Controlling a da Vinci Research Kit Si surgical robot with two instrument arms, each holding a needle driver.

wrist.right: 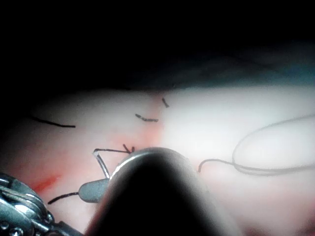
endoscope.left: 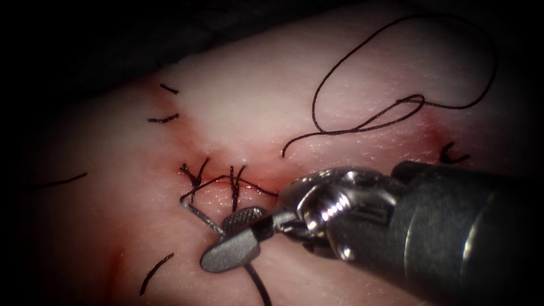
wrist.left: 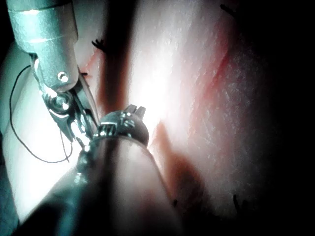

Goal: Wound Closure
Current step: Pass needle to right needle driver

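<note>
The right tool (endoscope.left: pixel 235 237) comes in from the right over the tissue (endoscope.left: pixel 255 96), its jaws parted around the curved needle (endoscope.left: pixel 199 217) near mid-curve. The needle's upper end lies by the stitches (endoscope.left: pixel 233 184) on the cut (endoscope.left: pixel 195 141), and thread (endoscope.left: pixel 249 186) runs from that end across them. I cannot tell whether the needle sits in the tissue. Its other part curves down below the jaws. The right wrist view gives the same jaw (wrist.right: pixel 93 190) and needle (wrist.right: pixel 102 166). The left tool's wrist (wrist.left: pixel 123 120) shows in its own view.
A long loose loop of thread (endoscope.left: pixel 396 107) lies on the tissue to the upper right. Cut ends of thread (endoscope.left: pixel 163 119) dot the left side, and another (endoscope.left: pixel 453 154) lies far right. Red fluid (endoscope.left: pixel 192 136) lines the cut. The right tool's shaft (endoscope.left: pixel 453 226) covers the lower right.
</note>
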